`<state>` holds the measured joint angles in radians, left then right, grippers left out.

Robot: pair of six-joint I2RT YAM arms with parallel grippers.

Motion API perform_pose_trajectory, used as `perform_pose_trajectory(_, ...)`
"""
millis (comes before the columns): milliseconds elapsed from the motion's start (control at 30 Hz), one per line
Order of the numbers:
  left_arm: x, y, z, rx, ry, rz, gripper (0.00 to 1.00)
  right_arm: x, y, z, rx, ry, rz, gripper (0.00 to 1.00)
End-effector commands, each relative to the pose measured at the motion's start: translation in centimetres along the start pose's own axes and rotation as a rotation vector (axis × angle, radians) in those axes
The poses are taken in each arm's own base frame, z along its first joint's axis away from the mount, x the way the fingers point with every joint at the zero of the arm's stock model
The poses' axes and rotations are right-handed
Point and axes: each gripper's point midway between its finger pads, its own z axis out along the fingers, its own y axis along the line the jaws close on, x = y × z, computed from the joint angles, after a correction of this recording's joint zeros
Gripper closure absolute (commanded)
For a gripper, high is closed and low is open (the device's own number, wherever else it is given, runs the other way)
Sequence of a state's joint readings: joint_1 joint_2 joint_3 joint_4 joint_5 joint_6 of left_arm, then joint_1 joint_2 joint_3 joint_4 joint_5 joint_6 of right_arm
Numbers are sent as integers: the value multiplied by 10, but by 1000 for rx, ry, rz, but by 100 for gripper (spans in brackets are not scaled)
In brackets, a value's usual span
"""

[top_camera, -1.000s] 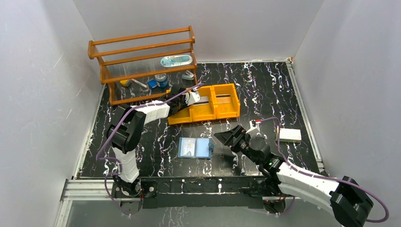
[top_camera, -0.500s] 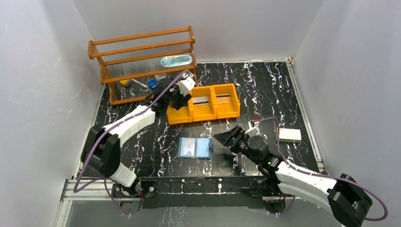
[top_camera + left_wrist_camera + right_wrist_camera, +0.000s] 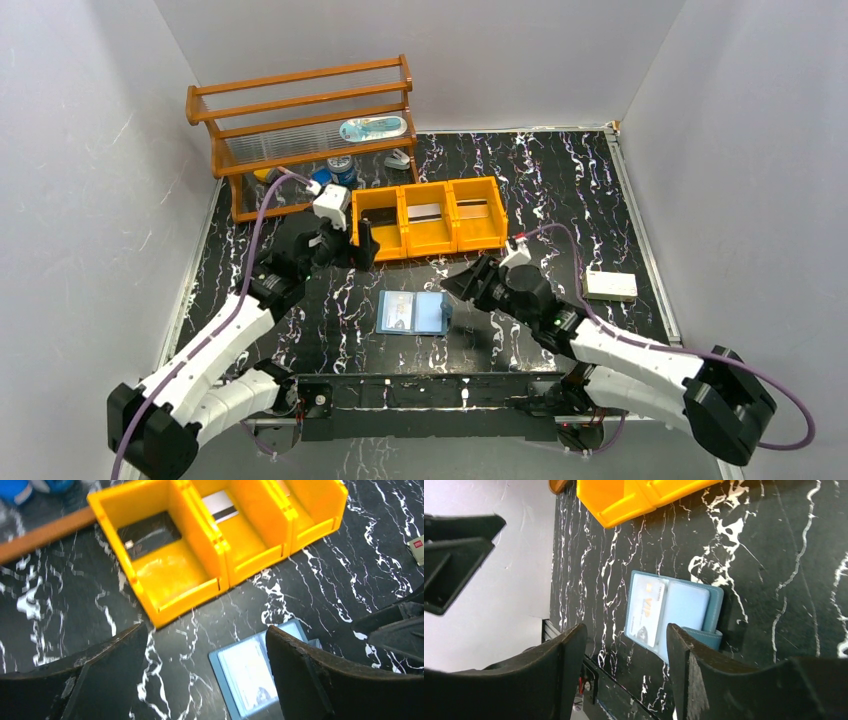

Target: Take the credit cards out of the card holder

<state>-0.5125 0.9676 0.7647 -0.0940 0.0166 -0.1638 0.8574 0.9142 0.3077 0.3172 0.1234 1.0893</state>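
The light blue card holder (image 3: 413, 312) lies open and flat on the black table, with a pale card (image 3: 647, 610) still in its left pocket. Other credit cards lie in the orange tray: a dark one (image 3: 147, 532) in the left compartment, a silver-grey one (image 3: 220, 507) in the middle, a tan one (image 3: 480, 210) on the right. My left gripper (image 3: 360, 248) hovers at the tray's front left corner, open and empty (image 3: 207, 680). Just right of the holder, my right gripper (image 3: 462, 285) is open with nothing between its fingers (image 3: 624, 680).
The orange three-compartment tray (image 3: 430, 243) stands behind the holder. A wooden rack (image 3: 300, 130) with small items is at the back left. A white box (image 3: 611, 286) lies on the right. Walls enclose the table on three sides.
My left gripper has pulled back out of the tray's left compartment toward the near side and opened, leaving the dark card there. The right gripper edged left and its jaws narrowed a little.
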Motion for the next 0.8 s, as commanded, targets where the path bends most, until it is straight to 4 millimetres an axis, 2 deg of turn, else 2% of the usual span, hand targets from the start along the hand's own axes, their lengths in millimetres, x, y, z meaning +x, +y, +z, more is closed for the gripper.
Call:
perform_pose_trajectory(0,29,21,-28,-143,65,-138,11,0,28,14,-4,54,-68,35)
perform_pose_trajectory(100,34,43,-40,-265,35,-146,6,13,20,28,138,67,-127,36)
perform_pose_trajectory(200,40,60,-47,-361,26,-165,2,20,29,39,237,33,-211,34)
perform_pose_trajectory(333,59,75,-48,-462,70,-193,2,30,20,52,425,38,-284,33)
perform_pose_trajectory(433,64,78,-46,-491,121,-199,2,35,7,59,563,40,-336,29)
perform_pose_trajectory(567,62,86,-49,-549,124,-208,2,49,12,80,572,86,-371,27)
perform_pose_trajectory(767,58,86,-56,-548,78,-231,2,72,10,107,611,166,-421,25)
